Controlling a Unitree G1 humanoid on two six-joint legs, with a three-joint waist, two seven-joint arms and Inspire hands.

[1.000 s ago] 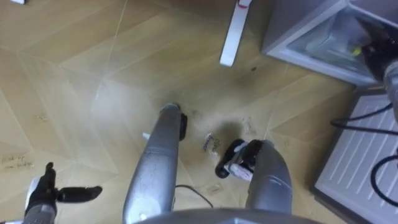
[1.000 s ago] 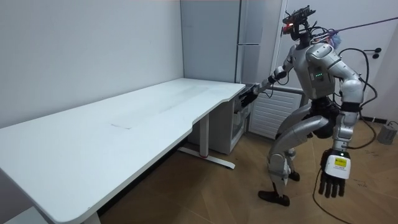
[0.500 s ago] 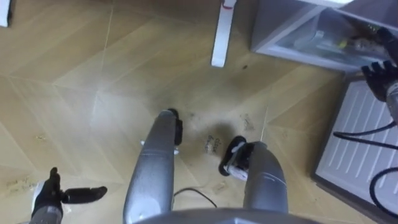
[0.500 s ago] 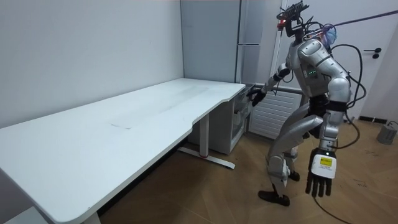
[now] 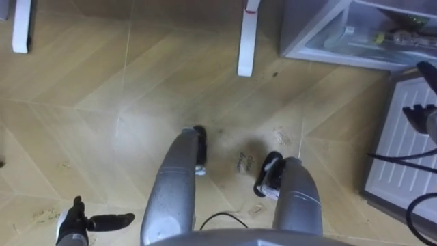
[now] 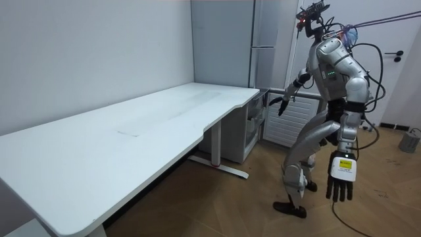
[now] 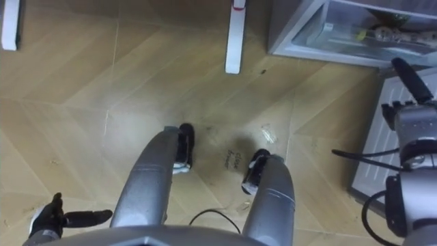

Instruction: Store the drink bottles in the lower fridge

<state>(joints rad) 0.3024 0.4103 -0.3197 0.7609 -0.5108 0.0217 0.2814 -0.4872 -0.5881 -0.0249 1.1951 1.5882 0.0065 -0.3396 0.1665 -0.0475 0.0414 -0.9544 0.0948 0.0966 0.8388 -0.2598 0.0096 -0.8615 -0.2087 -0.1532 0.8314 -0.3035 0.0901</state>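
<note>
The lower fridge [image 5: 307, 31] stands open at the top right of the eye views. Inside it lie pale and yellow drink-like things [image 5: 379, 37], too blurred to tell apart. My right hand [image 7: 412, 115] hovers in front of the compartment, outside it, with straight fingers and nothing in it. In the room view the right hand [image 6: 281, 103] is a little short of the fridge [image 6: 253, 128]. My left hand [image 5: 87, 222] hangs at my side, open and holding nothing; the room view has the left hand [image 6: 341, 178] at knee height.
I stand on wooden floor beside the white table [image 6: 131, 131], whose foot [image 5: 247, 41] lies ahead of my feet. The fridge door's ribbed white inner side [image 5: 403, 157] stands open to my right. The tall upper fridge [image 6: 263, 33] rises above.
My right hand has drawn back out of the fridge compartment and is empty. My left arm has swung a little, and the camera has shifted.
</note>
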